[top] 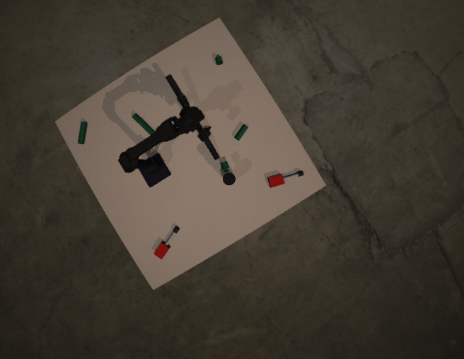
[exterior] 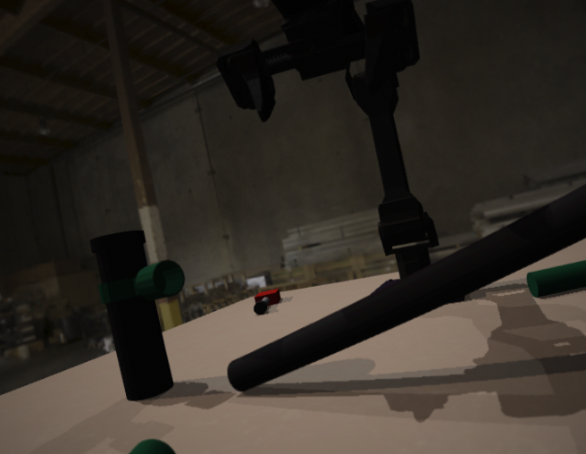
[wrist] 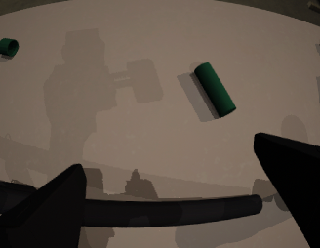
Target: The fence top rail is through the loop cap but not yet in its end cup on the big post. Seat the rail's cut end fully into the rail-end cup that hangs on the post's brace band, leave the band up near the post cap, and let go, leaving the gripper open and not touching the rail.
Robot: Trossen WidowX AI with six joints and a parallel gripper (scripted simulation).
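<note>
The dark top rail (top: 178,92) (exterior: 406,305) (wrist: 171,210) slopes down across the table through a black loop cap. Its cut end (exterior: 237,375) (wrist: 255,205) rests low on the table top, just short of the black post (top: 228,179) (exterior: 135,332). The green rail-end cup (top: 223,165) (exterior: 162,279) hangs on a green brace band (exterior: 113,290) high on the post, under the post cap, and is empty. My gripper (top: 192,114) (exterior: 313,105) (wrist: 171,158) is open and hovers above the rail's middle, with its fingers spread along the rail's length and not touching it.
Loose green cylinders (top: 82,132) (top: 141,122) (top: 240,131) (wrist: 215,89) (exterior: 562,276) and a short green piece (top: 218,59) (wrist: 7,46) lie on the table. Two red blocks with handles (top: 276,180) (top: 161,249) (exterior: 267,296) lie nearer the edges. The arm's base (top: 155,173) stands left of the rail.
</note>
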